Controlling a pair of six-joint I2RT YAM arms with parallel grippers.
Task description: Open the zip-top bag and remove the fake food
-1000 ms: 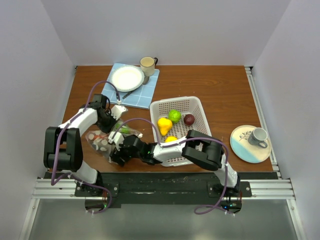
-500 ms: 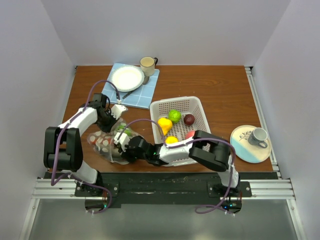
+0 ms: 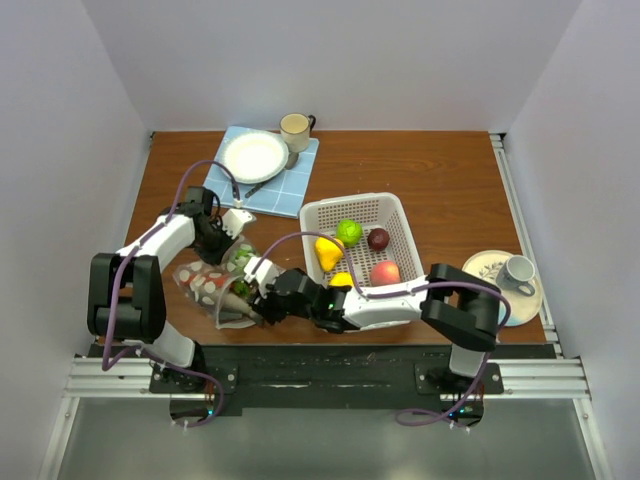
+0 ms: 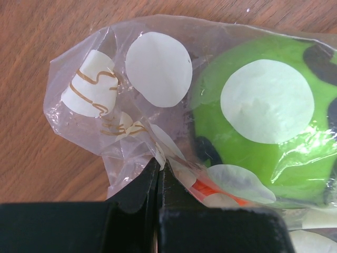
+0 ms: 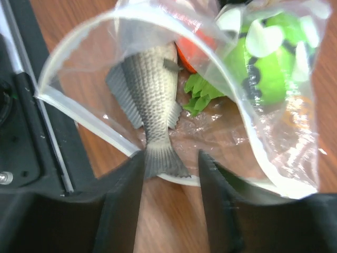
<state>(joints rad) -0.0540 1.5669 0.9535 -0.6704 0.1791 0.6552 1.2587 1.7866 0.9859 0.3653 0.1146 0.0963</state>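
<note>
Since the bag (image 3: 212, 285) lies mouth-open on the table (image 3: 430, 170) just left of the basket (image 3: 398, 214), opening looks done. Several pcs of fake food (image 3: 348, 231) sit in the basket; a fish (image 5: 150, 89), green fruit (image 4: 263, 132) & leafy veg (image 5: 200, 90) are left inside. L gripper (image 4: 158, 168) pinches the bag's corner; R gripper (image 5: 171, 163) is spread astride the fish tail.

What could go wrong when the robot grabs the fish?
The right pincer is open around only the thin tail of the fish, so it may slip. The left pincer pinches just a small fold of the bag; a pull could free it or drag the bag along.
</note>
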